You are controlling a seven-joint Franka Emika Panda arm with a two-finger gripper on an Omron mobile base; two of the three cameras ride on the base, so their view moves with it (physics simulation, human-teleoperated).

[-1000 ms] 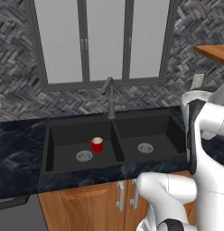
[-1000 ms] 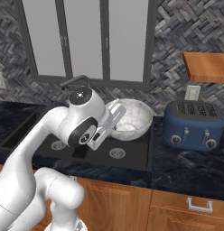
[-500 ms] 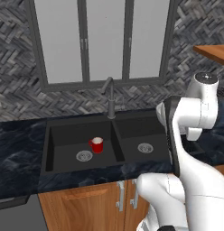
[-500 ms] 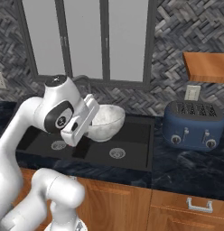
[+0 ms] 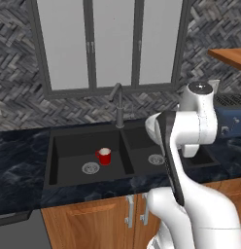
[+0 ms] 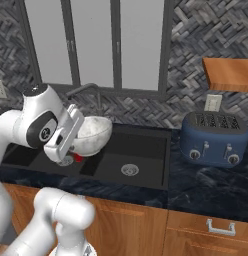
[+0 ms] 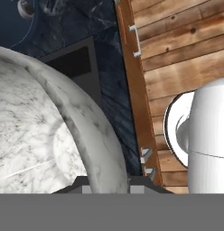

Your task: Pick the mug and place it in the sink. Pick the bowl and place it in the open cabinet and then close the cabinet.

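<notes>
My gripper (image 6: 77, 141) is shut on the rim of the grey-white speckled bowl (image 6: 92, 135), which hangs tilted above the black sink (image 6: 146, 150). In the hand view the bowl (image 7: 46, 131) looms large on the left, its rim between my gripper's (image 7: 111, 182) fingertips. From the left base view a slice of the bowl (image 5: 151, 127) peeks out behind the arm. The red mug (image 5: 104, 156) stands upright in the left basin of the sink (image 5: 69, 143), near its drain; a sliver of the mug (image 6: 77, 158) shows under the bowl. The brown cabinet (image 6: 228, 72) hangs at the upper right.
A blue toaster (image 6: 216, 137) stands on the dark counter right of the sink. The gooseneck faucet (image 5: 117, 104) rises behind the basins, close to the bowl. Wooden doors and drawers with silver handles (image 6: 219, 229) lie below the counter. Windows are behind.
The arm has swung to the left with the bowl in its grip, from over the right basin to over the left basin. The mug has stayed in the left basin.
</notes>
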